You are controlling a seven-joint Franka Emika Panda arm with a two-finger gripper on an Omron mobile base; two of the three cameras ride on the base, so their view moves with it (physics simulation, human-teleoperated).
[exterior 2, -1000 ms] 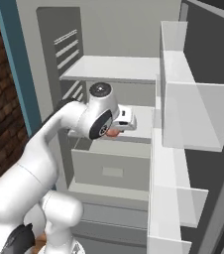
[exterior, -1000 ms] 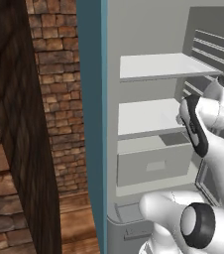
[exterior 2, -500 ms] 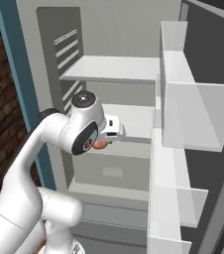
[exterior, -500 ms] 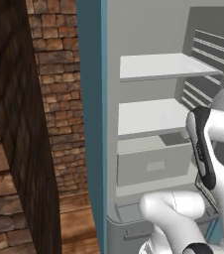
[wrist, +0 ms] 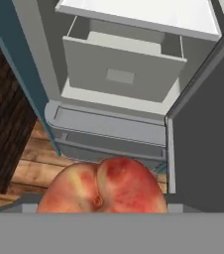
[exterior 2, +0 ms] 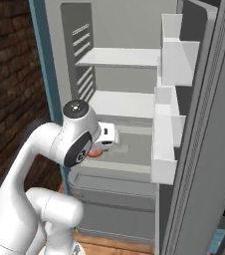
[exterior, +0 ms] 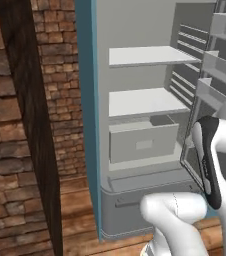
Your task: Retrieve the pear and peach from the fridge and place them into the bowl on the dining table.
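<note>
The orange-red peach fills the bottom of the hand view and hides my fingertips. From the right base view, my gripper is shut on the peach, in front of the open fridge at the height of its drawer. The fridge stands open, with two bare white shelves above a grey drawer. The pear, the bowl and the dining table are out of view.
The open fridge door stands close on the right, its white bins jutting toward my hand. A brick wall and a teal panel flank the fridge on the left. Wooden floor lies below.
My arm has drawn back out of the fridge and dropped lower, carrying the peach. Both base views have shifted a little, so the door looks farther off.
</note>
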